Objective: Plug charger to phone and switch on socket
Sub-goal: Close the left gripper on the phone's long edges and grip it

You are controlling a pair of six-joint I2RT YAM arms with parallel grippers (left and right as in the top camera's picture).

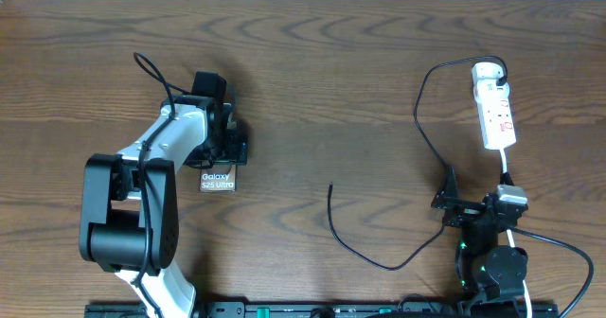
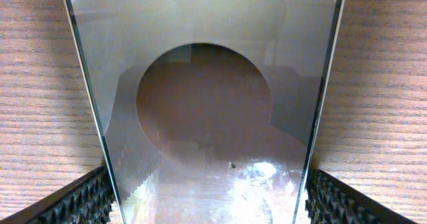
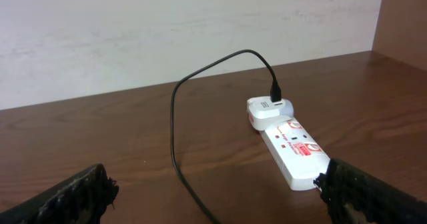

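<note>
Bare tabletop [image 1: 322, 91] lies between phone [image 1: 217, 179] and socket [image 1: 494, 110]; charger cable [image 1: 388, 267] loops across the right side.

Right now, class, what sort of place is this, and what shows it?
Probably a robot test bench: two arms at a wooden table, with a phone, charger and socket laid out.

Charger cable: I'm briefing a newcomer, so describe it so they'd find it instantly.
On the right of the brown wooden table lies a white power strip. From its far end a thin black cable loops left, then trails to a free tip mid-table. The strip's own cord is thicker and white.
</note>
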